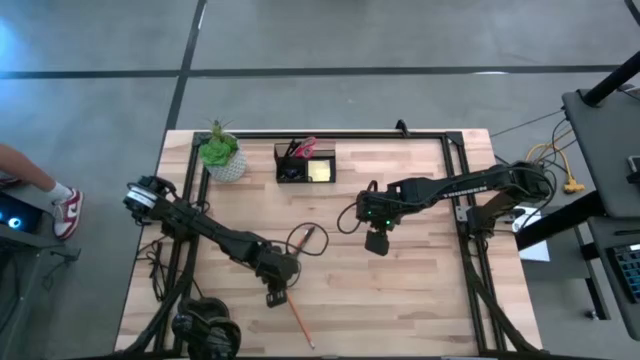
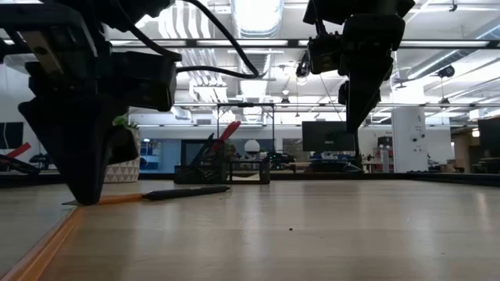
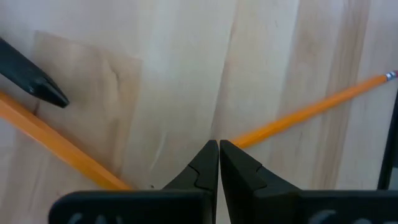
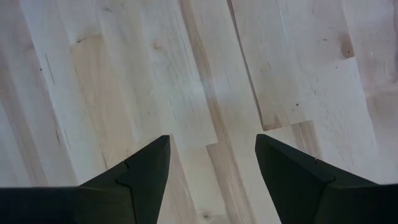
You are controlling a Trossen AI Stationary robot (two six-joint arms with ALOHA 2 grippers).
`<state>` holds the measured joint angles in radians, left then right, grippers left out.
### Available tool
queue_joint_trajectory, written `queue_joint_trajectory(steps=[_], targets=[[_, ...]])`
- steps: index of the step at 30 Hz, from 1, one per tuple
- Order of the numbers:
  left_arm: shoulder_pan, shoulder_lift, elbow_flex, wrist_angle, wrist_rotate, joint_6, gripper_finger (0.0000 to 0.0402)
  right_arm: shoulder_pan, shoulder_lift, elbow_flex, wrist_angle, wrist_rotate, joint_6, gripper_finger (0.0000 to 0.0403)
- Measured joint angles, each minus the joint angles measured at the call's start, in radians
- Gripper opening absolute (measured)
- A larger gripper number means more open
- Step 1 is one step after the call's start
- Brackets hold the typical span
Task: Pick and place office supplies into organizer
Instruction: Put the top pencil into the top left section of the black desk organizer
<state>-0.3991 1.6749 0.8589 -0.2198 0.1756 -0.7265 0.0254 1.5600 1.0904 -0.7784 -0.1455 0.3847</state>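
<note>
— Orange pencil is what we are working on, agreed? Our left end effector is down at the desk, tips pressed together right at one end of it.

— Agreed, though from the left wrist view we cannot say the tips actually pinch the pencil; its near end meets them and then disappears. A second orange pencil lies just beside the fingers, on the other side, with a black pen tip next to it.

— So we judge this as the pick step, with the grasp unconfirmed. And the organizer?

— Well beyond the left end effector, at the far edge of the desk beside the potted plant, already holding the red-handled scissors and the yellow sticky-note pad.

— Our right end effector?

— Partly open, empty, hovering over bare wood between us and the organizer.

— Next move, then?

— We would lift gently and check the pencil comes up; if not, reopen and straddle it across its width.

— Any writing or brands?

— None that we can read.
</note>
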Motion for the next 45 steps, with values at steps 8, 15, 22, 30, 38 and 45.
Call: queue_joint_trajectory(steps=[8, 15, 22, 30, 38, 45], targets=[[0.0, 0.027, 0.0, 0.009, 0.007, 0.005, 0.0, 0.0, 0.0, 0.0, 0.0, 0.001, 0.001, 0.0231], [0.0, 0.037, 0.0, 0.028, 0.017, 0.01, 0.0, 0.0, 0.0, 0.0, 0.0, 0.005, 0.008, 0.0231], [0.006, 0.032, 0.0, 0.022, -0.001, 0.009, 0.0, 0.001, -0.062, -0.001, 0.014, 0.133, 0.005, 0.0231], [0.018, -0.043, -0.002, -0.093, -0.067, 0.129, 0.0, 0.001, -0.172, -0.001, 0.018, 0.187, 0.009, 0.0231], [-0.008, -0.121, -0.001, -0.211, -0.043, 0.337, 0.0, 0.03, -0.178, -0.001, 0.019, 0.228, 0.03, 0.0231], [0.022, -0.09, -0.002, -0.239, 0.151, -0.274, 0.0, 0.074, -0.126, -0.001, 0.04, 0.288, 0.214, 0.0231]])
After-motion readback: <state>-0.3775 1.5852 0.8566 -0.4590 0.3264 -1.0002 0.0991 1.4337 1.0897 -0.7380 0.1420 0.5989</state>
